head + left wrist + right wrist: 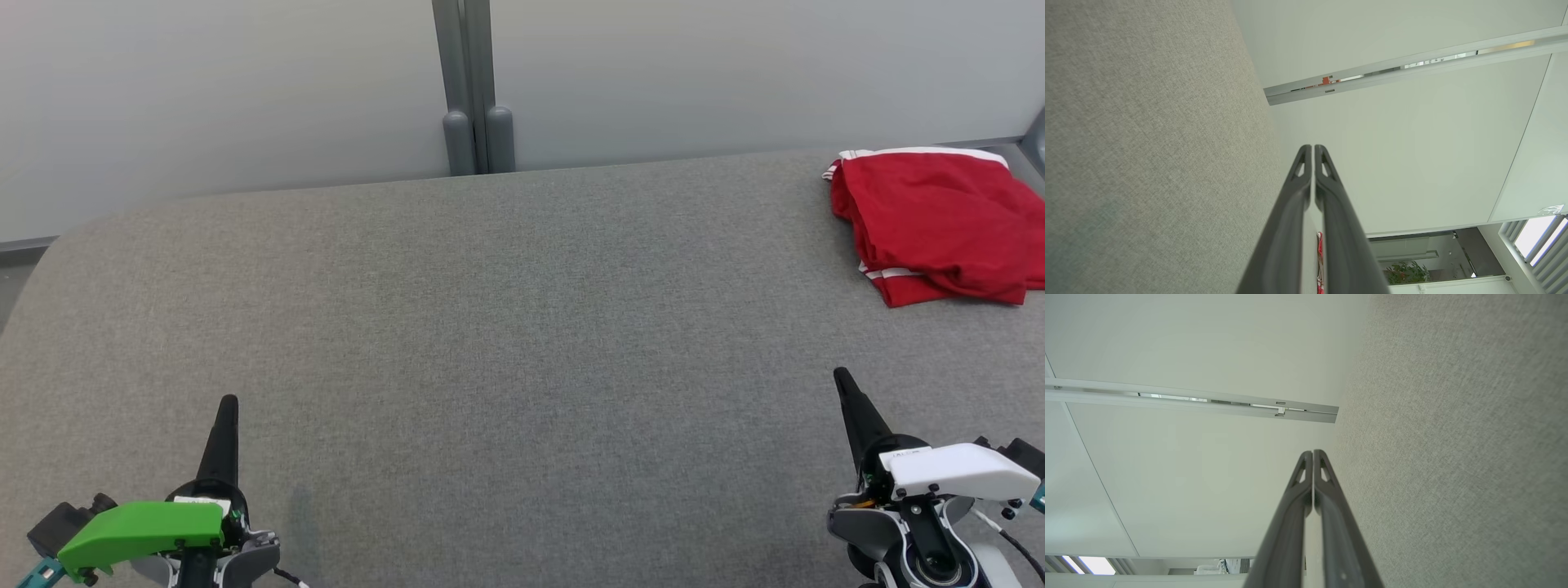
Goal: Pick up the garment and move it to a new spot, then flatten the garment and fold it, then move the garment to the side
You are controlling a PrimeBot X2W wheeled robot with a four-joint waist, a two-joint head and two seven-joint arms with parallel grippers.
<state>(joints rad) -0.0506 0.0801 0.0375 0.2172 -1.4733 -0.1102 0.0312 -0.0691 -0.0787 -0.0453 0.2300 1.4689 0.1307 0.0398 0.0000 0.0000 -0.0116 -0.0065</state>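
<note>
red garment [939,220] lies folded at grey surface's [490,327] far right.

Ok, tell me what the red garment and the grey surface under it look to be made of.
Red garment: thin, soft cloth, likely a light knit, matte, with white striped trim; it lies in soft folds. Grey surface: matte woven fabric covering, going by its fine heathered weave; what lies beneath cannot be told.

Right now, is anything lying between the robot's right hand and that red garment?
Nothing visible does. Only bare grey fabric surface lies between the shut right hand and the red garment, which sits folded near the far right edge.
</note>
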